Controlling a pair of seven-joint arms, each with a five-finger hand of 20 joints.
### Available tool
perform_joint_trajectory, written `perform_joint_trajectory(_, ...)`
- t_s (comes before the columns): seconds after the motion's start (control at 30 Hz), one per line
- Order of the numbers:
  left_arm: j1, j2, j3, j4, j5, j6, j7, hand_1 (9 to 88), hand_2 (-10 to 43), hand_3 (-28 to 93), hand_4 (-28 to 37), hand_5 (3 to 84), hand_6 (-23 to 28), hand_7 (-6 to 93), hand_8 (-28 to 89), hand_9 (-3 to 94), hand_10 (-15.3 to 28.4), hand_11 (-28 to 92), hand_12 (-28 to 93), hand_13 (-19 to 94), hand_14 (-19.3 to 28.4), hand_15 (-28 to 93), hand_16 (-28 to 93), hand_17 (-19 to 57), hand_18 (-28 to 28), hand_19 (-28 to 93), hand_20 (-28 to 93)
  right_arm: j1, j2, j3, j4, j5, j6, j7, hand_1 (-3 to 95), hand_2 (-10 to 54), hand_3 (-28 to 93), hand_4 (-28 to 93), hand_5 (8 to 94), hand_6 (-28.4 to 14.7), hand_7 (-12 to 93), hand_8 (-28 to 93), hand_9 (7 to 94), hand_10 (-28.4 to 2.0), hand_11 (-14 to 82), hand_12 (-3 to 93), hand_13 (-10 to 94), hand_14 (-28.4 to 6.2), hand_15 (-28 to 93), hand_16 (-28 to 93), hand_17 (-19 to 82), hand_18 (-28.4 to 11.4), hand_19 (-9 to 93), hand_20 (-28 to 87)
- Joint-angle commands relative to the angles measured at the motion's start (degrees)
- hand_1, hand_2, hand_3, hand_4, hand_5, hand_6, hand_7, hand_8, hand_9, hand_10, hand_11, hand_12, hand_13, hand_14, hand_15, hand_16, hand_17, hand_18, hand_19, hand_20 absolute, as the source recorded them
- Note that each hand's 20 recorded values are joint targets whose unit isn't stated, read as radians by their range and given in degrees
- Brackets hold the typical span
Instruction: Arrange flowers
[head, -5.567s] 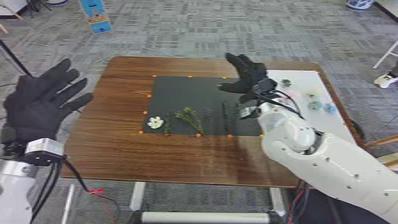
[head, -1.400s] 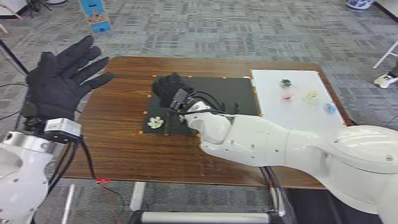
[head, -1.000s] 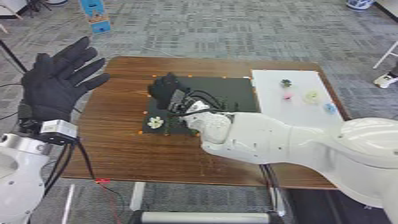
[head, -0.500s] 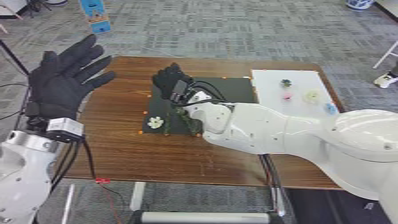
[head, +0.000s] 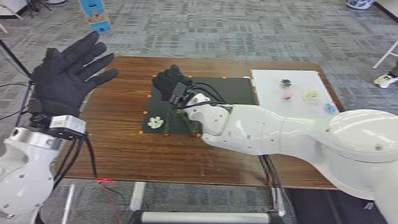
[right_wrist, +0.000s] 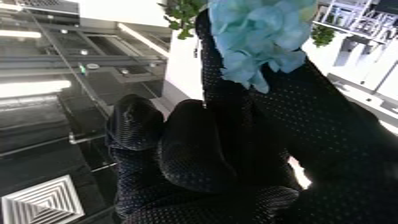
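Pinching blue flower in right hand, over far left part of mat – probably gripped near the bloom for control of where it lands. Likely next: lower onto mat, in line with sprig and white flower, lying near left. Pink flower and yellow flower set apart on sheet at right, presumably for clean single picks. Left hand spread wide, left of surface – likely clear of the work.

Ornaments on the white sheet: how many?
4: a green one farthest back, a pink one nearer, a yellow one to its right, a blue one near the right edge. The right arm may hide more.
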Motion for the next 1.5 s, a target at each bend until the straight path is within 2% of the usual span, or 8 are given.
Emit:
perform_joint_trajectory(0.03,-0.3,0.03,-0.27,0.13,0.13,-0.74,-0.11,21.2,-4.9,63,-28.3,28.5,3.1,13.9,-8,24.2,11.3,13,16,20,14.6,13,4,-9.2,26.2,42,1,1.1,0.0,0.7,-1.7,-0.9,-1.7,0.5,55.6,-9.5,76,-28,74.6,7.3,34,-6,86.0,-3.3,9.0,38.9,75,-3.9,87,36,42,-19.6,93,55)
perform_joint_trajectory(0.1,-0.4,0.06,-0.19,0.18,0.13,-0.8,-0.17,21.3,-4.9,63,-28.3,28.5,3.1,14.0,-8,24.2,11.4,13,16,20,14.6,13,4,-9.2,26.1,42,1,0.9,0.3,1.2,-1.9,-0.7,-2.2,0.6,54.4,-9.5,76,-28,73.2,7.5,33,-7,85.0,-3.4,8.0,37.3,75,-3.9,87,36,41,-19.7,93,54)
perform_joint_trajectory(0.13,-0.4,0.03,-0.17,0.16,0.11,-0.7,-0.17,21.3,-4.9,63,-28.3,28.5,3.1,14.0,-8,24.2,11.4,13,16,20,14.6,13,4,-9.2,26.1,42,1,0.9,0.4,1.3,-2.0,-0.8,-2.6,0.7,55.5,-9.5,72,-28,72.4,7.6,33,-7,84.5,-3.3,7.8,37.0,75,-4.0,87,37,41,-19.8,93,54)
perform_joint_trajectory(0.3,-0.3,0.04,-0.29,0.13,0.06,-0.59,-0.17,21.3,-4.7,63,-28.3,28.5,3.0,14.0,-8,24.2,11.4,13,16,20,14.6,13,4,-9.2,26.2,42,1,1.1,0.8,1.7,-2.6,-1.0,-3.7,1.0,55.1,-9.5,66,-28,70.4,7.1,33,-7,83.3,-3.5,7.3,35.9,74,-4.2,87,37,41,-19.7,93,54)
perform_joint_trajectory(0.57,0.2,-0.08,-0.68,-0.05,0.07,-0.67,-0.14,21.2,-4.6,63,-28.3,28.5,3.1,13.9,-8,24.2,11.4,13,16,20,14.7,13,4,-9.2,26.2,42,1,1.5,1.3,2.3,-3.1,0.0,-5.7,-0.9,52.8,-9.5,64,-28,69.0,6.9,33,-8,82.0,-3.7,7.4,35.6,73,-4.5,87,36,40,-19.8,93,54)
perform_joint_trajectory(0.77,-0.2,-0.11,-0.48,0.08,0.16,-0.68,-0.19,21.3,-4.5,63,-28.3,28.5,3.1,14.0,-8,24.2,11.4,13,16,20,14.6,13,4,-9.2,26.3,42,1,1.6,1.6,2.7,-3.3,0.7,-6.2,-1.2,52.6,-9.5,62,-28,67.7,6.9,32,-8,79.1,-4.4,11.4,31.8,73,-4.5,87,36,39,-19.6,92,54)
perform_joint_trajectory(0.93,-0.2,-0.18,-0.45,0.13,0.15,-0.62,-0.27,21.0,-4.6,63,-28.3,28.5,3.1,14.0,-8,24.2,11.4,13,16,20,14.6,13,4,-9.2,26.2,42,1,1.8,1.8,2.8,-3.8,0.7,-6.5,-1.3,55.2,-9.5,55,-28,67.2,6.7,32,-8,78.1,-5.0,13.2,30.4,72,-4.6,87,36,39,-19.6,92,54)
perform_joint_trajectory(1.5,-0.3,-0.16,-0.48,0.17,0.15,-0.81,-0.37,21.2,-4.5,63,-28.3,28.5,3.1,13.8,-8,24.2,11.3,13,16,20,14.7,14,4,-9.2,26.2,42,0,1.8,2.3,3.7,-4.6,1.0,-9.7,-1.2,53.9,-9.5,54,-28,64.9,6.3,30,-7,74.7,-6.0,18.4,24.9,72,-4.9,87,36,39,-19.8,92,54)
